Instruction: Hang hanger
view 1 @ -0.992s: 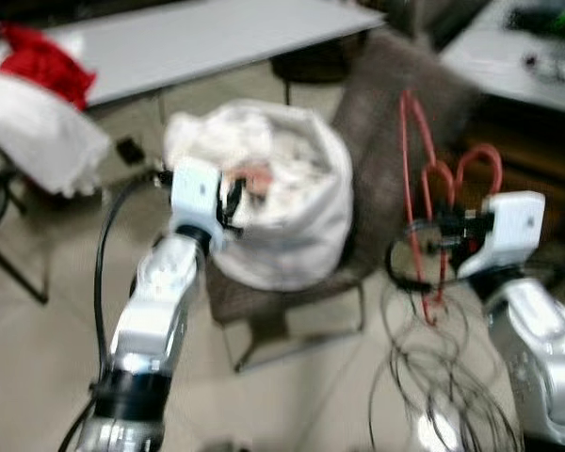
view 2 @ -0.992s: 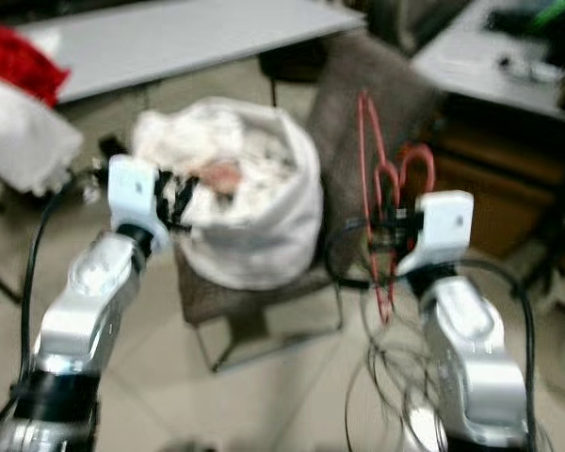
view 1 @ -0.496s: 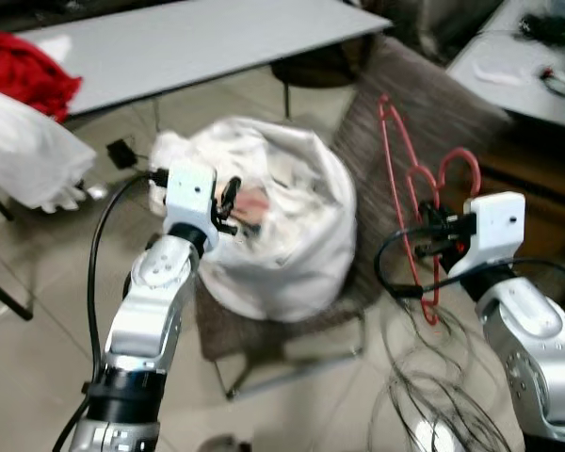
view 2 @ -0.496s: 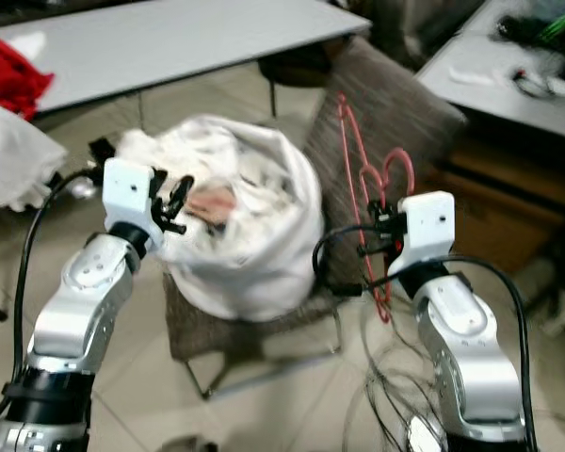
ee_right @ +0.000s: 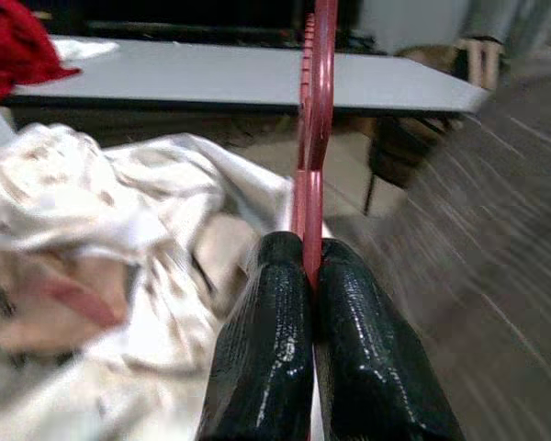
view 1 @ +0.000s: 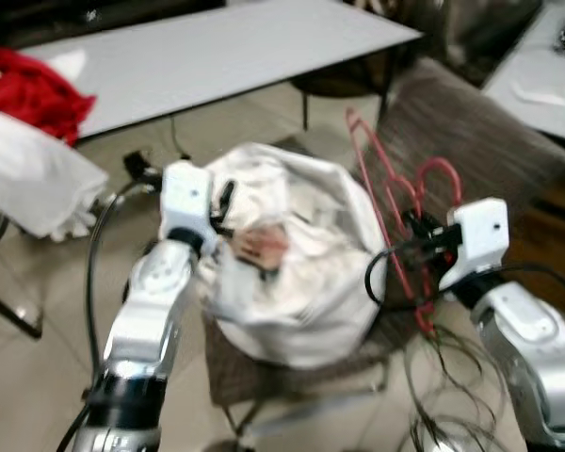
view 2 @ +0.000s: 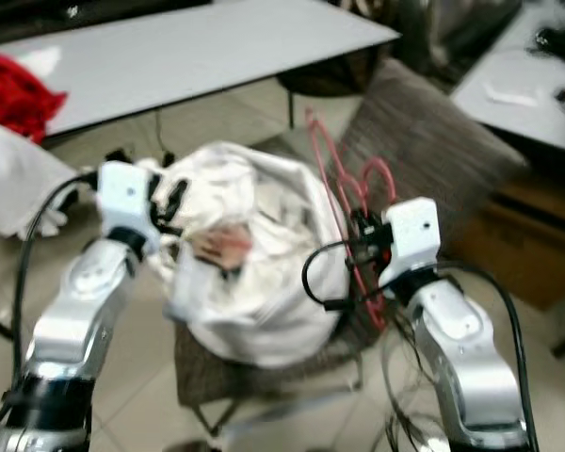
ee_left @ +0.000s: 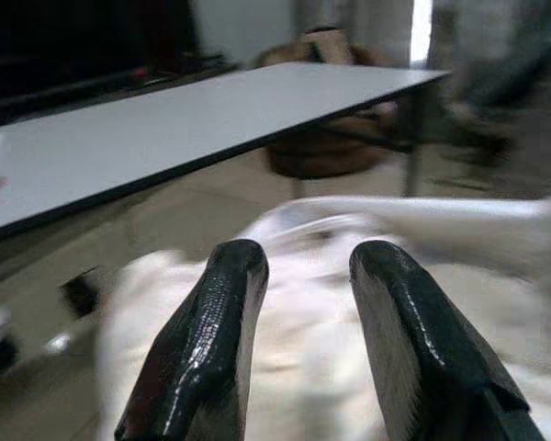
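Right gripper (ee_right: 309, 276): its two black fingers (ee_right: 266, 349) are pressing tight together on the thin red bar, with no gap showing beside it; in the head views the gripper is sitting at the right edge of the white bag, in front of the chair back.
Hanger (view 1: 395, 202): a red plastic one, being held by the right gripper; it is standing roughly upright and tilted, its long bar rising past the bag's rim and its hook curling near the chair back.
Left gripper (ee_left: 303, 276): its fingers (ee_left: 216, 331) are standing narrowly apart with nothing between them, hovering just above the left rim of the bag.
Bag (view 1: 311, 292): a large white sack stuffed with pale laundry is sitting on the chair seat, between the two arms; a pinkish patterned piece is lying at its open top.
Chair (view 1: 471, 132): a brown woven chair is carrying the bag, its back rising behind the hanger.
Bench (view 1: 217, 47): a long grey bench is standing behind the bag; red cloth (view 1: 38, 89) is lying on white fabric near its left end.
Floor (view 1: 38, 377): pale tiles; thin dark wires are looping beside the right arm.
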`<state>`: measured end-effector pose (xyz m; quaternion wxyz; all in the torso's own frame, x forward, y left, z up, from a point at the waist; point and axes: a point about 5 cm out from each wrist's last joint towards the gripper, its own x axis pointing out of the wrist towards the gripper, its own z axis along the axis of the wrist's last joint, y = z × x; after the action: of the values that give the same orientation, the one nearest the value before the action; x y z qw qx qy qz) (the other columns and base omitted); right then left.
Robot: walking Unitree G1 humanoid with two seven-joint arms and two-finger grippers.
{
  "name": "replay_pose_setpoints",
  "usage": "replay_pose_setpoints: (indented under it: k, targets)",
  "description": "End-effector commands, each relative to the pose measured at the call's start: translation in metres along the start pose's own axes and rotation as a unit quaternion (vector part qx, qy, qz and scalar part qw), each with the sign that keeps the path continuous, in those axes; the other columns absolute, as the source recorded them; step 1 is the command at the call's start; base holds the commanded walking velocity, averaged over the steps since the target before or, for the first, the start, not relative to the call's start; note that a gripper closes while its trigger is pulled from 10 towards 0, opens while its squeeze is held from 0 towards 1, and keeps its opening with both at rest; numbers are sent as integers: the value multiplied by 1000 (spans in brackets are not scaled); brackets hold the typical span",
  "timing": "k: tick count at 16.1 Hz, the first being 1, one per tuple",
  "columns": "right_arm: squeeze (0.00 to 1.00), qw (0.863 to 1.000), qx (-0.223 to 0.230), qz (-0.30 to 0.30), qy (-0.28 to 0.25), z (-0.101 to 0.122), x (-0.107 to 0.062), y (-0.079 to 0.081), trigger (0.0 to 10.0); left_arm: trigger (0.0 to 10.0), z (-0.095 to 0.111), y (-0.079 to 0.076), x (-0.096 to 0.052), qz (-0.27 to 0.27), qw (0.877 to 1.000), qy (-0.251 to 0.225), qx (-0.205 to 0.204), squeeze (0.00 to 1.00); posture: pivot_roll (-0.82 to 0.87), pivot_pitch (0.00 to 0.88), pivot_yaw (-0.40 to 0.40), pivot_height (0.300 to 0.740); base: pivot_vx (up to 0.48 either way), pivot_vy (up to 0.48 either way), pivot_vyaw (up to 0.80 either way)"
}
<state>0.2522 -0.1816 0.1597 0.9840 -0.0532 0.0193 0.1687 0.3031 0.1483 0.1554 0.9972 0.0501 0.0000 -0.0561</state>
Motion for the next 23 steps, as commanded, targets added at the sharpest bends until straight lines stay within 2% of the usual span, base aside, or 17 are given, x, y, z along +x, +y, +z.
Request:
replay_pose_setpoints:
  k: [1,2,5,6,10,11,12,14,15,16,18,23]
  targets:
    - [0,1000,8,17,-5,2,-2,4,10000,10000,-9,14,-6,44,999,24,9,0,-104,29,31,740,0,0,0]
    - [0,1000,7,29,-8,2,-4,5,10000,10000,-15,21,-10,72,996,52,20,0,-100,31,27,740,0,0,0]
    - [0,998,8,64,-6,4,-7,5,10000,10000,-23,36,-14,122,989,82,8,20,-97,30,20,740,0,0,0]
    - [0,997,7,72,-6,5,-6,5,10000,10000,-24,38,-14,126,988,88,4,1000,-95,36,16,740,0,0,0]
    - [0,996,6,88,-3,6,-5,4,10000,10000,-32,41,-8,117,985,128,-6,1000,-90,42,5,740,0,0,0]
    - [0,996,2,94,-5,7,-5,5,10000,10000,-33,36,-3,101,986,134,-9,1000,-89,43,1,740,0,0,0]
    - [0,995,-10,103,-10,9,-4,6,10000,10000,-34,24,4,49,990,134,-20,1000,-89,43,0,740,0,0,0]
    - [0,994,-10,111,-16,12,-3,8,10000,10000,-31,16,10,24,991,125,-39,1000,-92,43,-1,740,0,0,0]
    - [0,993,-9,114,-18,12,-3,9,10000,10000,-31,14,11,18,991,127,-27,925,-92,43,-1,740,0,0,0]
    - [0,992,-9,123,-21,13,-4,11,10000,10000,-33,15,16,30,990,134,-8,0,-94,44,1,740,0,0,0]
    - [0,992,-10,128,-19,11,-5,13,10000,10000,-36,25,23,76,986,145,13,0,-95,44,3,740,0,0,0]
    - [0,991,-11,133,-22,12,-6,13,10000,10000,-37,37,24,132,981,144,2,0,-97,45,7,740,0,0,0]
